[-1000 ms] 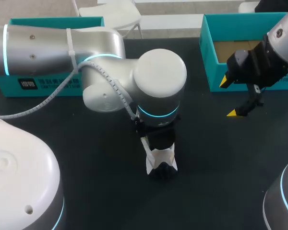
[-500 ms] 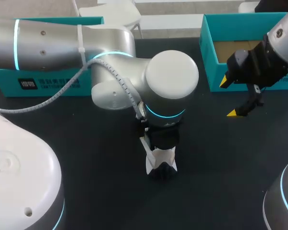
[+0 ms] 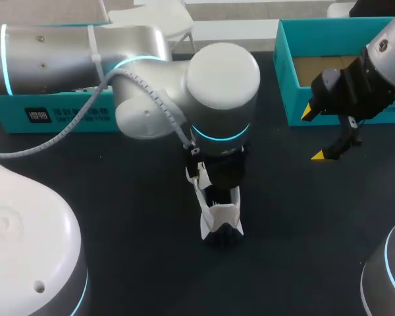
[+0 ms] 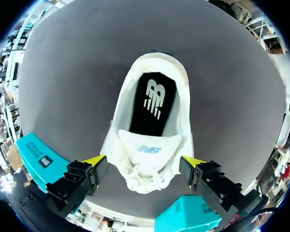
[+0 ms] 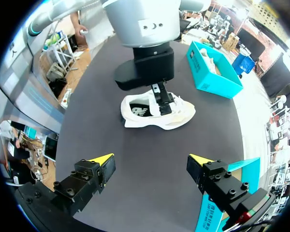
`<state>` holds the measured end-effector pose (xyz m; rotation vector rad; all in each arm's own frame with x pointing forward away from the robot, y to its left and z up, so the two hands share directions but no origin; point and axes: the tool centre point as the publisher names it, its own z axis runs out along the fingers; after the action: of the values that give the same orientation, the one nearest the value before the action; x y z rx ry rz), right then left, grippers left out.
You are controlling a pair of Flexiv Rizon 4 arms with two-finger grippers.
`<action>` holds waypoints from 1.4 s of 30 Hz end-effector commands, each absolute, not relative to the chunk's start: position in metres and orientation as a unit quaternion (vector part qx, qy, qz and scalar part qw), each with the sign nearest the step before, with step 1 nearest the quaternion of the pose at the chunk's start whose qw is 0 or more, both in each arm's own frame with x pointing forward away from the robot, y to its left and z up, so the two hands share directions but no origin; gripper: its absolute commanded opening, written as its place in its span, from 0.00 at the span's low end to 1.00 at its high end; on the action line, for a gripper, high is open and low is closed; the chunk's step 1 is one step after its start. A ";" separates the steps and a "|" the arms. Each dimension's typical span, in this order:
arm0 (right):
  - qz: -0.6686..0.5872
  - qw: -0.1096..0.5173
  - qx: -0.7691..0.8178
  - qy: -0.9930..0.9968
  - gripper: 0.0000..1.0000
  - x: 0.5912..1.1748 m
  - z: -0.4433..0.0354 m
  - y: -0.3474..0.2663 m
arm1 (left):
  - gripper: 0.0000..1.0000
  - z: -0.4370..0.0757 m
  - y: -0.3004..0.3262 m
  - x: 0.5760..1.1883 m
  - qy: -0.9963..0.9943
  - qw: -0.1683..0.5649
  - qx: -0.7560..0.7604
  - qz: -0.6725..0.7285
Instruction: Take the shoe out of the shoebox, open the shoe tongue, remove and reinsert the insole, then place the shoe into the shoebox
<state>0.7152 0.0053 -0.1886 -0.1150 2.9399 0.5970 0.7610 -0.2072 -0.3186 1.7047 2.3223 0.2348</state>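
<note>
Both spread wide: my left gripper (image 4: 144, 161) hangs over the white shoe (image 4: 183, 121), black insole (image 4: 153, 104) showing inside; my right gripper (image 5: 152, 158) holds nothing.

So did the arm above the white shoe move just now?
Yes. The left arm moved only slightly and still hangs over the white shoe. The shoe lies where it was, and more of it now shows.

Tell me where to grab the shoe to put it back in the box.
Grip the shoe across its side walls at mid-foot, coming straight down. It sits upright on its sole, opening up, and the open left hand hangs above it with a finger off each side, so closing there should likely hold.
</note>
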 end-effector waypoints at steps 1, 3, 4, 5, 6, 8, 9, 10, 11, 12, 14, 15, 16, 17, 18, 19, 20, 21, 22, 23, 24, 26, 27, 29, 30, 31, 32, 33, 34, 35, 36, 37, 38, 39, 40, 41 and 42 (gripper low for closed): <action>0.198 0.070 -0.038 0.977 1.00 0.716 -0.190 0.006 | 1.00 -0.312 -0.200 0.772 0.799 0.124 0.583 0.074; 0.198 0.070 -0.038 0.977 1.00 0.716 -0.190 0.006 | 0.96 -0.309 -0.200 0.775 0.800 0.124 0.582 0.075; 0.198 0.070 -0.038 0.977 1.00 0.716 -0.190 0.006 | 0.94 -0.305 -0.200 0.775 0.800 0.124 0.581 0.075; 0.198 0.070 -0.038 0.977 1.00 0.716 -0.190 0.006 | 0.82 -0.301 -0.201 0.776 0.800 0.124 0.582 0.075; 0.198 0.070 -0.038 0.977 1.00 0.716 -0.190 0.006 | 0.82 -0.301 -0.201 0.776 0.800 0.124 0.582 0.075; 0.198 0.070 -0.038 0.977 1.00 0.716 -0.190 0.006 | 0.69 -0.297 -0.202 0.778 0.799 0.125 0.583 0.076; 0.198 0.070 -0.038 0.977 1.00 0.716 -0.190 0.006 | 0.65 -0.295 -0.202 0.778 0.799 0.126 0.584 0.073; 0.198 0.070 -0.038 0.977 1.00 0.716 -0.190 0.006 | 0.62 -0.295 -0.202 0.779 0.798 0.126 0.585 0.071; 0.198 0.070 -0.038 0.977 1.00 0.716 -0.190 0.006 | 0.49 -0.294 -0.203 0.778 0.797 0.125 0.587 0.068; 0.198 0.070 -0.038 0.977 1.00 0.716 -0.190 0.006 | 0.48 -0.295 -0.204 0.778 0.796 0.122 0.589 0.067; 0.198 0.070 -0.038 0.977 1.00 0.716 -0.190 0.006 | 0.38 -0.296 -0.205 0.775 0.794 0.119 0.592 0.066; 0.198 0.070 -0.038 0.977 1.00 0.716 -0.190 0.006 | 0.38 -0.297 -0.205 0.774 0.793 0.117 0.594 0.064; 0.198 0.070 -0.038 0.977 1.00 0.716 -0.190 0.006 | 0.39 -0.298 -0.206 0.772 0.793 0.115 0.595 0.063; 0.198 0.070 -0.038 0.977 1.00 0.716 -0.190 0.006 | 0.40 -0.299 -0.206 0.771 0.792 0.114 0.596 0.063; 0.198 0.070 -0.038 0.977 1.00 0.716 -0.190 0.006 | 0.42 -0.301 -0.206 0.768 0.791 0.111 0.598 0.062; 0.198 0.070 -0.038 0.977 1.00 0.716 -0.190 0.006 | 0.42 -0.302 -0.206 0.767 0.791 0.110 0.599 0.062; 0.198 0.070 -0.038 0.977 1.00 0.716 -0.190 0.006 | 0.41 -0.304 -0.205 0.764 0.790 0.107 0.601 0.062; 0.198 0.070 -0.038 0.977 1.00 0.716 -0.190 0.006 | 0.40 -0.305 -0.205 0.762 0.790 0.104 0.602 0.061; 0.198 0.070 -0.038 0.977 1.00 0.716 -0.190 0.006 | 0.40 -0.306 -0.204 0.760 0.789 0.102 0.603 0.061; 0.198 0.070 -0.038 0.977 1.00 0.716 -0.190 0.006 | 0.40 -0.308 -0.203 0.758 0.789 0.101 0.603 0.062; 0.198 0.070 -0.038 0.977 1.00 0.716 -0.190 0.006 | 0.40 -0.309 -0.202 0.756 0.789 0.097 0.604 0.061; 0.198 0.070 -0.038 0.977 1.00 0.716 -0.190 0.006 | 0.40 -0.312 -0.201 0.753 0.789 0.094 0.605 0.060; 0.198 0.070 -0.038 0.977 1.00 0.716 -0.190 0.006 | 0.40 -0.314 -0.201 0.752 0.789 0.092 0.605 0.059; 0.198 0.070 -0.038 0.977 1.00 0.716 -0.190 0.006 | 0.38 -0.320 -0.202 0.747 0.787 0.083 0.609 0.057; 0.198 0.070 -0.038 0.977 1.00 0.716 -0.190 0.006 | 0.38 -0.322 -0.202 0.745 0.787 0.081 0.609 0.057; 0.198 0.070 -0.038 0.977 1.00 0.716 -0.190 0.006 | 0.38 -0.323 -0.202 0.744 0.787 0.080 0.609 0.057; 0.198 0.070 -0.038 0.977 1.00 0.716 -0.190 0.006 | 0.39 -0.324 -0.202 0.744 0.787 0.078 0.609 0.058; 0.198 0.070 -0.038 0.977 1.00 0.716 -0.190 0.006 | 0.39 -0.324 -0.202 0.744 0.787 0.078 0.609 0.058; 0.198 0.070 -0.038 0.977 1.00 0.716 -0.190 0.006 | 0.39 -0.325 -0.202 0.744 0.788 0.076 0.609 0.058; 0.198 0.070 -0.038 0.977 1.00 0.716 -0.190 0.006 | 0.40 -0.327 -0.202 0.743 0.787 0.070 0.610 0.058; 0.198 0.070 -0.038 0.977 1.00 0.716 -0.190 0.006 | 0.40 -0.327 -0.201 0.743 0.787 0.070 0.610 0.058; 0.198 0.070 -0.038 0.977 1.00 0.716 -0.190 0.006 | 0.40 -0.326 -0.201 0.743 0.787 0.070 0.610 0.058; 0.198 0.070 -0.038 0.977 1.00 0.716 -0.190 0.006 | 0.41 -0.323 -0.200 0.744 0.788 0.068 0.609 0.056; 0.198 0.070 -0.038 0.977 1.00 0.716 -0.190 0.006 | 0.42 -0.320 -0.199 0.745 0.790 0.071 0.607 0.056; 0.198 0.070 -0.038 0.977 1.00 0.716 -0.190 0.006 | 0.42 -0.319 -0.199 0.745 0.790 0.073 0.606 0.058; 0.198 0.070 -0.038 0.977 1.00 0.716 -0.190 0.006 | 0.42 -0.319 -0.199 0.746 0.790 0.074 0.606 0.057; 0.198 0.070 -0.038 0.977 1.00 0.716 -0.190 0.006 | 0.42 -0.320 -0.199 0.747 0.791 0.073 0.604 0.056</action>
<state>0.7152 0.0053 -0.1886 -0.1149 2.9399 0.5970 0.7464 -0.2006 -0.3222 1.8165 2.3735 0.1704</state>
